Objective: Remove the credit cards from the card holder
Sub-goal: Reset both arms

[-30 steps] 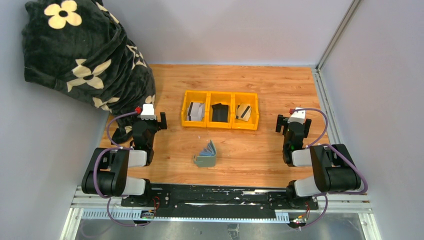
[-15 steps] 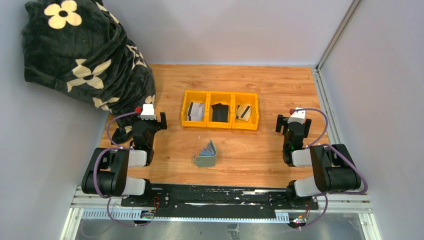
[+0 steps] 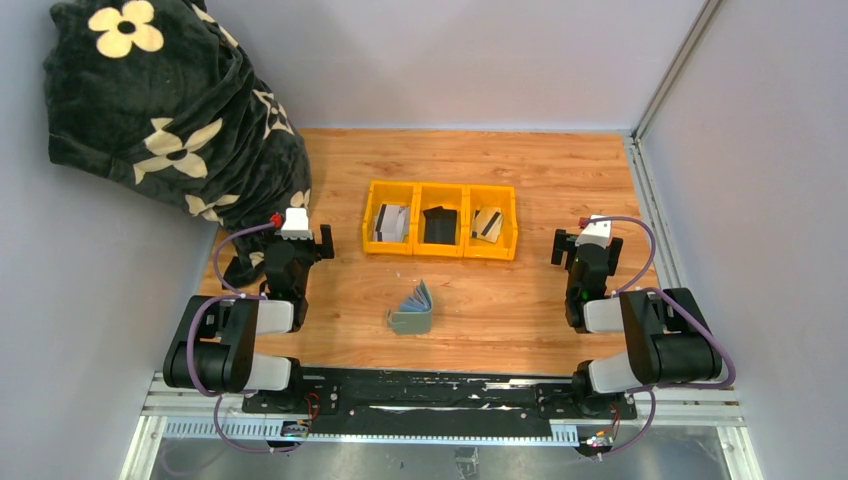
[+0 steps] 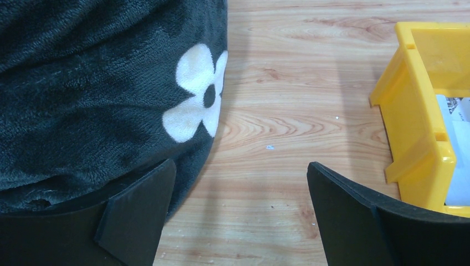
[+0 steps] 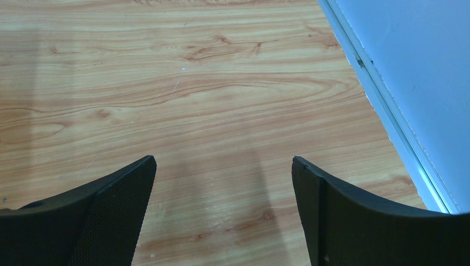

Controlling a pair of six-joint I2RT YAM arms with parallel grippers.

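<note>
Wooden table [image 3: 520, 300], card holder [image 3: 411, 312] between spread left gripper [image 4: 238, 166] and spread right gripper [image 5: 223, 160]

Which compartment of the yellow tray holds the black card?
The middle compartment: its black card sits between the grey cards, left, and the tan striped card, right.

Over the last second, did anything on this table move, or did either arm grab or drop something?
Nothing visibly changed. The left gripper and right gripper stay open and empty at the sides, the card holder stands ajar between them, and the credit cards lie in the yellow tray.
</note>
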